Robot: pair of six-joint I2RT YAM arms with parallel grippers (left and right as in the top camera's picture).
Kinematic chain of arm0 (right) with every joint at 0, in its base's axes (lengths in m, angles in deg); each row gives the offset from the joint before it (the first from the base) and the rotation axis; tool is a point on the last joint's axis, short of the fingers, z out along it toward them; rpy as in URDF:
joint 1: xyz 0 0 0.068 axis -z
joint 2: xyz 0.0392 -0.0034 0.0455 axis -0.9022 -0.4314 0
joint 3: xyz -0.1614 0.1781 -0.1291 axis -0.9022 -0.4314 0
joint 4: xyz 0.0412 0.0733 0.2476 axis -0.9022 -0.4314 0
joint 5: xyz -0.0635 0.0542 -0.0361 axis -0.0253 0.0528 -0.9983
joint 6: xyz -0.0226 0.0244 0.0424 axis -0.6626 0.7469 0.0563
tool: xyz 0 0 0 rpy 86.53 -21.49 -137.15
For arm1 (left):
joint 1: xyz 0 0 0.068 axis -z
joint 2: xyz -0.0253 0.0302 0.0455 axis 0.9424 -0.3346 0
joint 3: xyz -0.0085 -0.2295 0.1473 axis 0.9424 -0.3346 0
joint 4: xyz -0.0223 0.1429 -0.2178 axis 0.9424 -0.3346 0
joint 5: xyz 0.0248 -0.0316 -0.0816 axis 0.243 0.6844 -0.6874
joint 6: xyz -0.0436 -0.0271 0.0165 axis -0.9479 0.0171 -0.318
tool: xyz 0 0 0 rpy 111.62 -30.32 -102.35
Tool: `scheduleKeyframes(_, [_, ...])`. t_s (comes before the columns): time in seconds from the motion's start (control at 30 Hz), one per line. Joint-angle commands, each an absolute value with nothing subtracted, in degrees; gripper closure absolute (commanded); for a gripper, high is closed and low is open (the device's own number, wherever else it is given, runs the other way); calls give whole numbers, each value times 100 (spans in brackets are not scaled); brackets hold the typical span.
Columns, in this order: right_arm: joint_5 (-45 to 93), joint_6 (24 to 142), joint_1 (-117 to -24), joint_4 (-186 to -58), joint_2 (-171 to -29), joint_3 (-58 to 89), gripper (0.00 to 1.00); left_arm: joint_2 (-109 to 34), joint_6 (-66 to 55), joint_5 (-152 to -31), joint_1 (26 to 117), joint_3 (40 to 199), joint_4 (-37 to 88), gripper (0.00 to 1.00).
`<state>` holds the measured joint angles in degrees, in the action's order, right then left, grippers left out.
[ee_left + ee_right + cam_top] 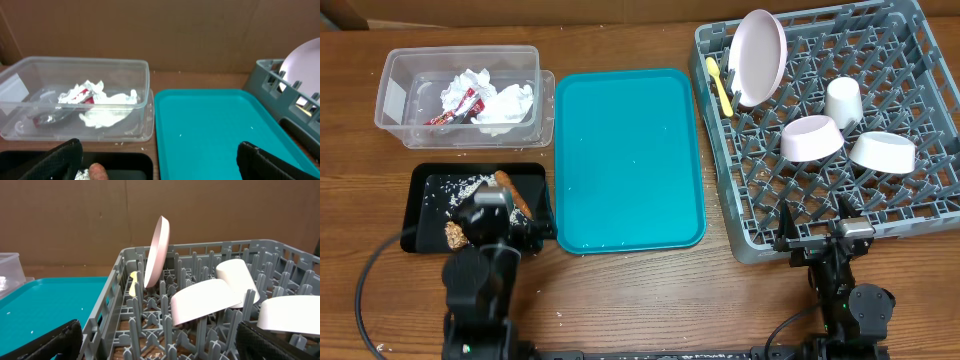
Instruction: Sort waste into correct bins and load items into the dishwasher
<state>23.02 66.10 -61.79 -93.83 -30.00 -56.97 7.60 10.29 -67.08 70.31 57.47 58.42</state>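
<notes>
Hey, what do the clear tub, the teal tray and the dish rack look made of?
Clear tub: likely thin glossy plastic, see-through walls. Teal tray: probably smooth hard plastic, even sheen. Dish rack: seemingly matte grey moulded plastic, pegged grid.

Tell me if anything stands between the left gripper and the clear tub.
Nothing visible does. The open left gripper hangs over the black tray, and the clear tub sits just beyond it; only the tray's low far rim lies between them.

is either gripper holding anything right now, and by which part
Nothing is held: the left gripper and the right gripper both stand wide open with nothing between the jaws.
</notes>
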Motion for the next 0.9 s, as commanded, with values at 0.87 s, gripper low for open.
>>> scheduleKeyframes(0.87, [2248,6649,-6137,-9353,-2943,-5759,0,3372,981,-6509,6861,3983,5554,0])
